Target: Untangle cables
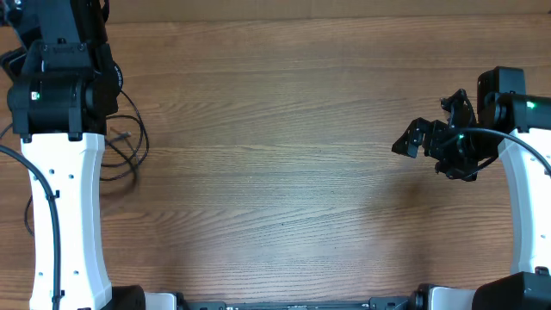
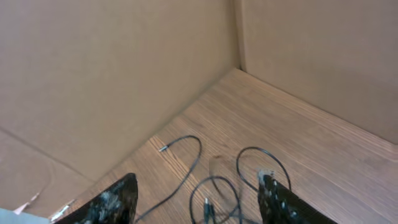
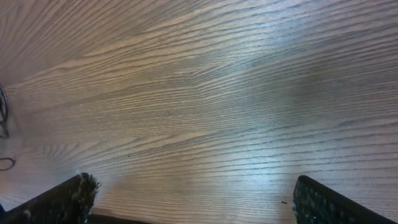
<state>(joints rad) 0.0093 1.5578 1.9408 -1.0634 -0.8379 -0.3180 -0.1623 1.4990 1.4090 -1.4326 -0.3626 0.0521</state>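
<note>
The cables (image 1: 142, 138) are thin black cords lying in loose loops at the table's left edge, partly hidden under my left arm. In the left wrist view the cables (image 2: 214, 183) lie in overlapping loops on the wood, with small plug tips showing. My left gripper (image 2: 198, 180) is open above them, one finger on each side, holding nothing. My right gripper (image 1: 419, 133) is open and empty over bare wood at the right side, far from the cables. It also shows in the right wrist view (image 3: 193, 183), where bits of cable (image 3: 4, 112) appear at the left edge.
Cardboard walls (image 2: 112, 74) meet in a corner behind the cables. Thicker black wires (image 1: 34, 185) run along the left arm's white base. The wooden table (image 1: 275, 172) stretches between the two arms.
</note>
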